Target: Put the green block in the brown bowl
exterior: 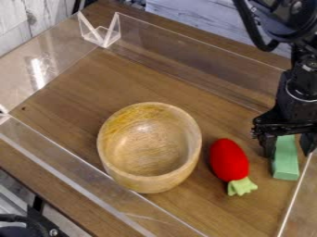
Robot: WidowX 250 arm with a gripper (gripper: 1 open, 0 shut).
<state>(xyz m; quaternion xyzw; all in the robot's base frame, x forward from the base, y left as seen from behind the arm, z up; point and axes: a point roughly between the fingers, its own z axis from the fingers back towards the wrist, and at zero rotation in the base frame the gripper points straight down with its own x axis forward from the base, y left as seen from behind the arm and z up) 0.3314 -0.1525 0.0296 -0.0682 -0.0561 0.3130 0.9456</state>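
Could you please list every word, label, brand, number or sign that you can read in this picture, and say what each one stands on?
There are none that can be read.
The brown bowl, the green block and the red strawberry-like toy show no lettering.
On the dark gripper, no marking can be made out at this size.

— What lies right of your bowl [148,148]?
— Your toy strawberry [231,162], near its rim, on the same table [118,83].
— And your block [285,158]?
— Right of the strawberry, near the table's right edge, so your strawberry sits between bowl and block.
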